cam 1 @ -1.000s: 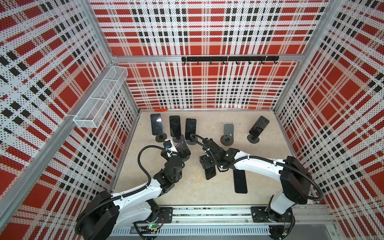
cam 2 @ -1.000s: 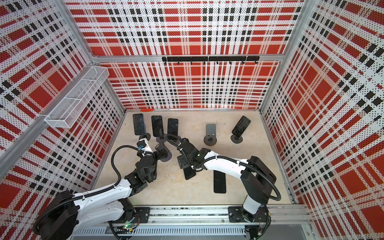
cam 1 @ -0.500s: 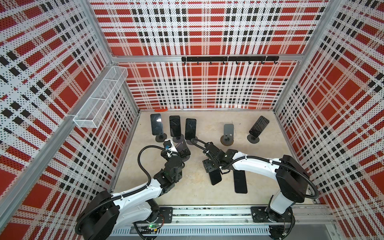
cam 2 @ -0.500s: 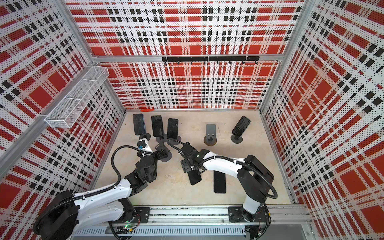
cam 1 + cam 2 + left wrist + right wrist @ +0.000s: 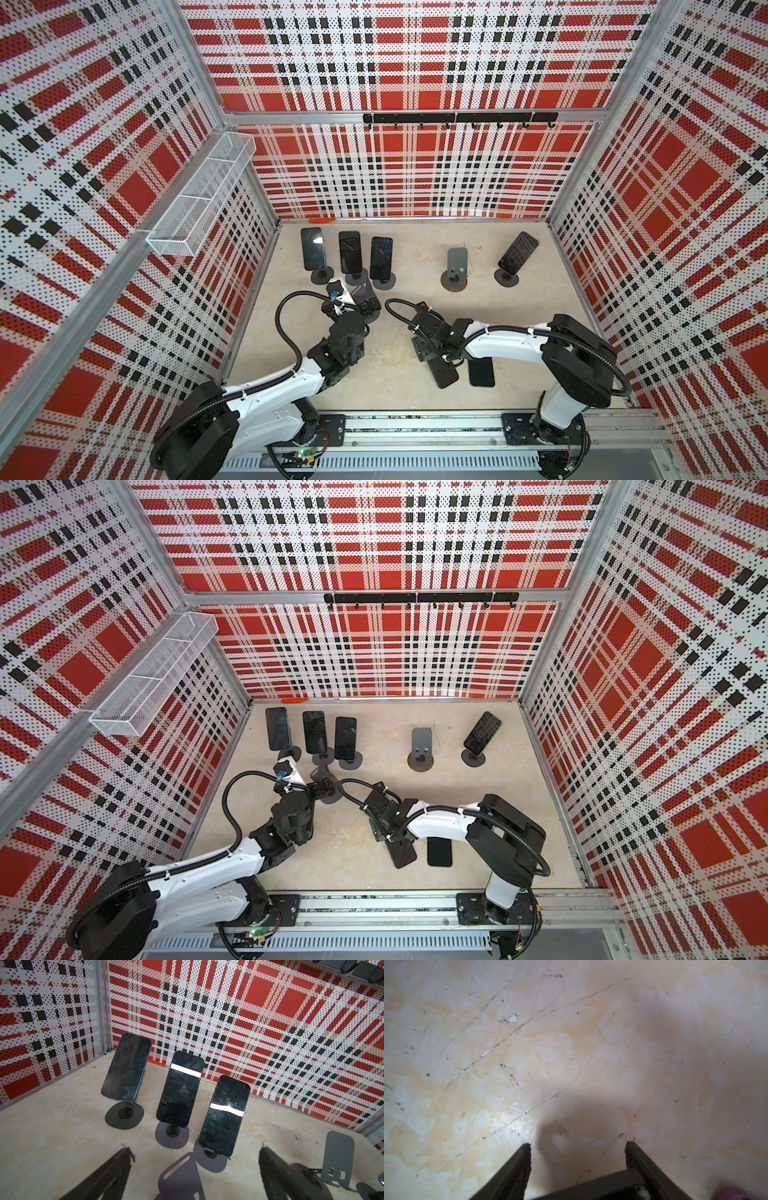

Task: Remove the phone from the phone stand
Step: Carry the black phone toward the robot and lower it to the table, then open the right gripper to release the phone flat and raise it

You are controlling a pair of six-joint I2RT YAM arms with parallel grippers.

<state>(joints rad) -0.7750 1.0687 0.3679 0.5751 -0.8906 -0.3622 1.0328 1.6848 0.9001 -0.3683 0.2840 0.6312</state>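
My right gripper [image 5: 436, 359] [image 5: 578, 1144] is shut on a black phone [image 5: 444, 374] [image 5: 402, 854], holding it by one end, low at the table's front middle. I cannot tell whether the phone touches the table. In the right wrist view its dark edge [image 5: 591, 1186] spans the two fingers. My left gripper [image 5: 369, 306] [image 5: 195, 1150] stands open above an empty grey phone stand [image 5: 365, 293] [image 5: 180, 1176], not touching it.
Another black phone [image 5: 481, 371] lies flat just right of the held one. Three phones on stands [image 5: 350, 252] line the back left. One phone on a stand [image 5: 518, 253] is at the back right, beside an empty stand [image 5: 457, 266]. A wire basket [image 5: 199, 199] hangs on the left wall.
My right gripper has carried the phone away from the stand, toward the front and down beside the flat phone. The left arm has not moved.
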